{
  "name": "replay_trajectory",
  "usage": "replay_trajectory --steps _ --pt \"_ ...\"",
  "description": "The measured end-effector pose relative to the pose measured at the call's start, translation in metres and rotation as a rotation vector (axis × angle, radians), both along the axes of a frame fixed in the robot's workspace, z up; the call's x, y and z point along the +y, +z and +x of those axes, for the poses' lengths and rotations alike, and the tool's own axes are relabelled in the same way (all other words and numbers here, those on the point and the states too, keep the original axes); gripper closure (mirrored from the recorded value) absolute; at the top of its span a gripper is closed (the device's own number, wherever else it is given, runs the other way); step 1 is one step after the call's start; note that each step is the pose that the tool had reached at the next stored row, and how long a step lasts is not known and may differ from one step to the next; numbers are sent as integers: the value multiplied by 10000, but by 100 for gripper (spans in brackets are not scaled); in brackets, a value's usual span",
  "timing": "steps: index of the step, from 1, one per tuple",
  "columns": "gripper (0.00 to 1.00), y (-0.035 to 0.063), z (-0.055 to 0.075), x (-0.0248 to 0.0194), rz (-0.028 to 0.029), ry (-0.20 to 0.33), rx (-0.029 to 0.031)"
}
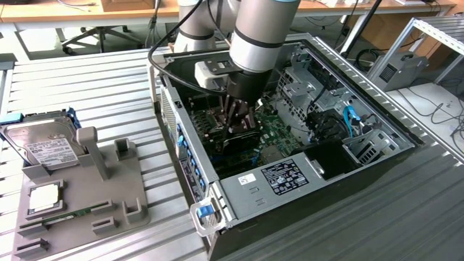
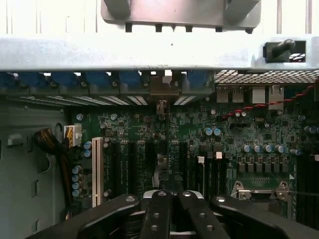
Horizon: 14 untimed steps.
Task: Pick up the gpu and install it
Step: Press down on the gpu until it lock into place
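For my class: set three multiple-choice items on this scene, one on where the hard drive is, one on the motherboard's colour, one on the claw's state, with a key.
1. The hard drive sits:
A) in the grey holder, on the exterior view's left of the computer case
B) inside the case
C) in the claw

2. The motherboard is:
A) red
B) blue
C) green

3. The claw is:
A) wide open
B) shut
C) shut on the hard drive

Key:
1 A, the drive rests in the holder outside the case.
2 C, the board shows green.
3 B, its fingers meet over the board.
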State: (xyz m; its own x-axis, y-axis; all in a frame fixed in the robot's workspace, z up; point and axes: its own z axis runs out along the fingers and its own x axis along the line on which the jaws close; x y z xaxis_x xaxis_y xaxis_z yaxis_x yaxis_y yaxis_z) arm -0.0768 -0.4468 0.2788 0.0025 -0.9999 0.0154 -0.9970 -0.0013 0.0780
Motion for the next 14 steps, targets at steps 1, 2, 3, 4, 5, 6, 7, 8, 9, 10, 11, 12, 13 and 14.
replay_trajectory --steps 1,2,3,4,5,6,7,8,9,10,11,12,13,14 --pt "89 0 45 0 -1 0 3" --pt "89 0 92 0 -1 0 8" --pt "89 1 139 0 -1 0 14" --pt "89 0 180 0 -1 0 19" --pt "89 0 225 0 -1 0 27" --pt "89 1 259 0 -2 0 32" --pt "89 1 292 0 -1 1 32" --pt "89 0 323 0 -1 1 33" --pt "89 1 352 0 -2 0 33" --pt "89 1 377 0 -2 0 33" --pt "89 3 411 1 -2 0 33" --pt "89 12 427 4 -1 -1 33" --pt "89 27 434 7 -1 0 33" --pt "89 61 439 13 -1 -1 33"
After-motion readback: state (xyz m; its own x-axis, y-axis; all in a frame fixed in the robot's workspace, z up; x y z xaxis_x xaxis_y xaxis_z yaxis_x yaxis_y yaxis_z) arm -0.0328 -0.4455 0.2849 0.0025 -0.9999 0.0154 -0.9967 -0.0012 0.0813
